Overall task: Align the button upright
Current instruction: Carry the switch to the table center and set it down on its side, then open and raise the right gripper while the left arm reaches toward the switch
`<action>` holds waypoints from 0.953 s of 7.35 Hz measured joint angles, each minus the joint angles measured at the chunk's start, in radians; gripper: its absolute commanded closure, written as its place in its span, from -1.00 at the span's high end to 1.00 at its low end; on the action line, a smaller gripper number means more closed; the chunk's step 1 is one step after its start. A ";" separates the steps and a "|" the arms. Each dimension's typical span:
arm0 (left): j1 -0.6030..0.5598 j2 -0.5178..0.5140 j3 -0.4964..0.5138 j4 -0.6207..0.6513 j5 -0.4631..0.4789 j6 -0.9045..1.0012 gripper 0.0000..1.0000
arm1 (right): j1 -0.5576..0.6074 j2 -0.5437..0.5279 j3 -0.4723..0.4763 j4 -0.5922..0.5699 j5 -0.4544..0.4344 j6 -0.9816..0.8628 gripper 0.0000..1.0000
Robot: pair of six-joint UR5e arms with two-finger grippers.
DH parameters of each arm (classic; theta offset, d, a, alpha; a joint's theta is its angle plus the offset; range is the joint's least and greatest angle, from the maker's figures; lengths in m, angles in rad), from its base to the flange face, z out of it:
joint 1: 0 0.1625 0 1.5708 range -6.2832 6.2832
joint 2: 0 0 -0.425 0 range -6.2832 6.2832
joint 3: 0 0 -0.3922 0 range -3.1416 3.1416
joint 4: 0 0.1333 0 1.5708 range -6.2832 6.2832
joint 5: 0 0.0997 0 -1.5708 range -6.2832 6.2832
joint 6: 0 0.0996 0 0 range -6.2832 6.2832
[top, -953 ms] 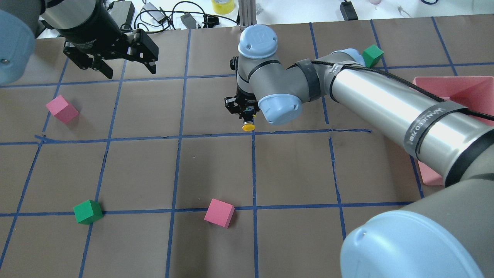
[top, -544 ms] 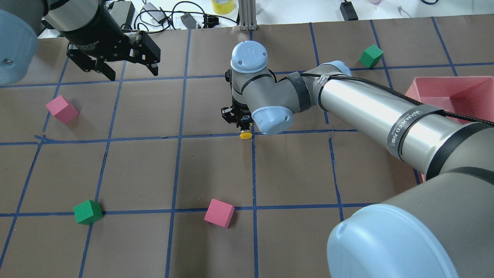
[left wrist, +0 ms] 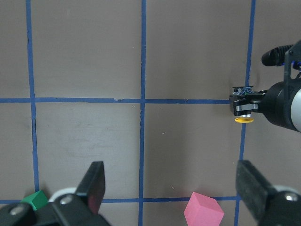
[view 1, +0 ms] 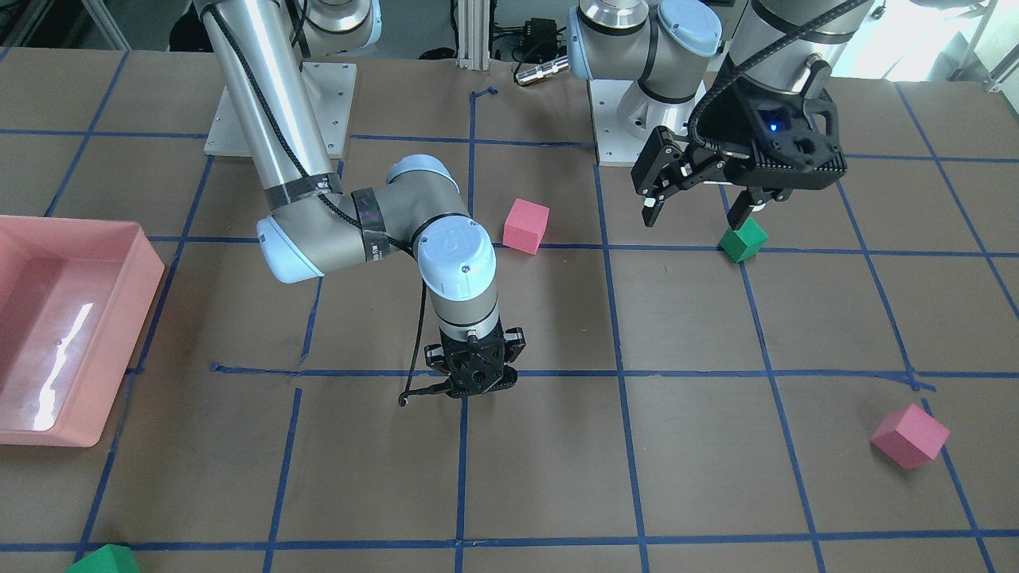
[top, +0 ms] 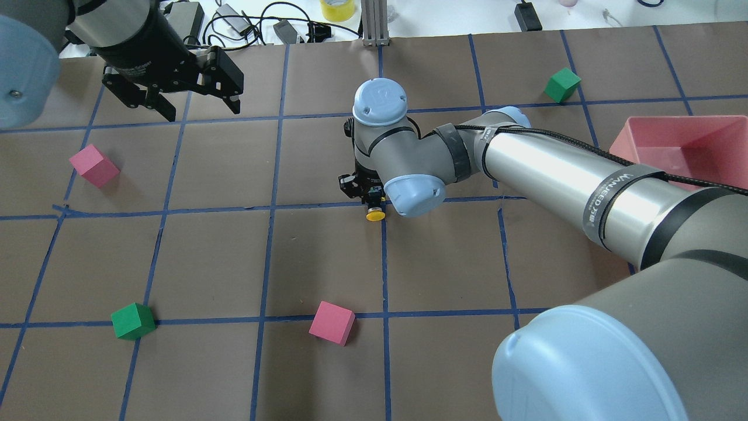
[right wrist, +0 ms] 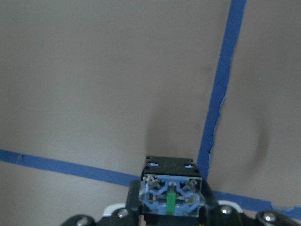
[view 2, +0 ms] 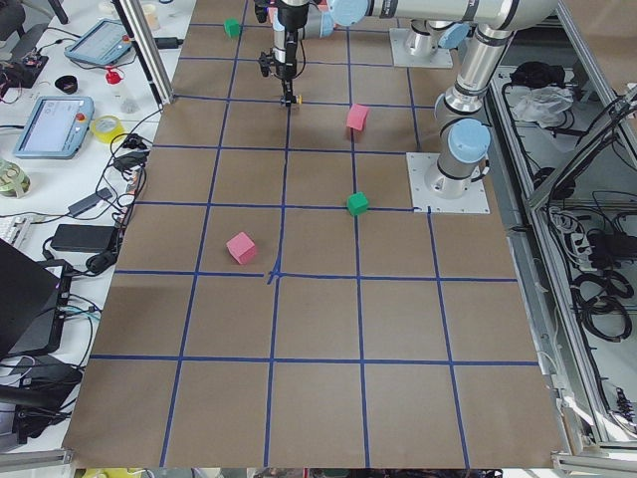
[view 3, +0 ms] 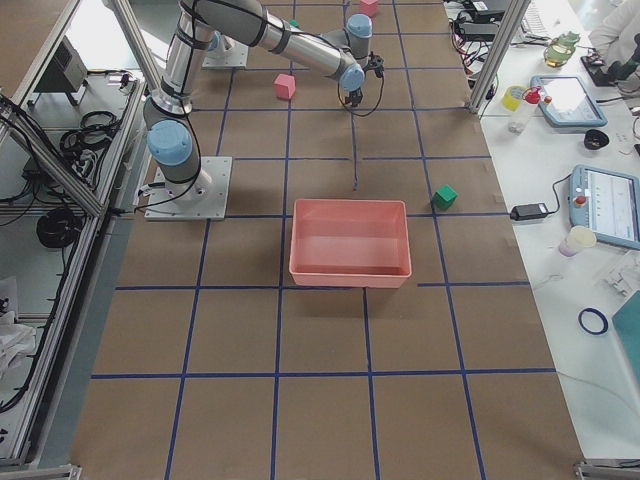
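Note:
My right gripper (top: 367, 197) points down at the table's middle and is shut on the button. The button's yellow cap (top: 375, 215) sticks out past the fingertips, just over a blue tape line. The cap also shows in the left wrist view (left wrist: 244, 120). The right wrist view shows the button's base block (right wrist: 171, 187) between the fingers, its terminal end facing the camera. In the front-facing view the right gripper (view 1: 474, 376) hides the button. I cannot tell whether the cap touches the table. My left gripper (top: 175, 100) hangs open and empty above the far left.
Pink cubes (top: 93, 165) (top: 332, 323) and green cubes (top: 133, 321) (top: 562, 84) lie scattered on the brown gridded table. A pink tray (top: 684, 146) stands at the right. Cables and boxes lie beyond the far edge.
My right gripper has moved down and toward the near side with the button, close to the tape crossing. The left gripper has barely moved.

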 measured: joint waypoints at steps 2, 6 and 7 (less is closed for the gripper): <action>0.000 0.000 -0.010 0.010 0.000 -0.001 1.00 | 0.000 -0.003 0.007 -0.001 0.007 0.001 0.97; -0.029 0.013 -0.059 0.029 0.007 -0.090 1.00 | -0.005 -0.056 -0.001 0.024 0.010 0.005 1.00; -0.041 0.014 -0.068 0.029 0.007 -0.140 1.00 | -0.020 -0.087 -0.008 0.064 0.006 0.002 1.00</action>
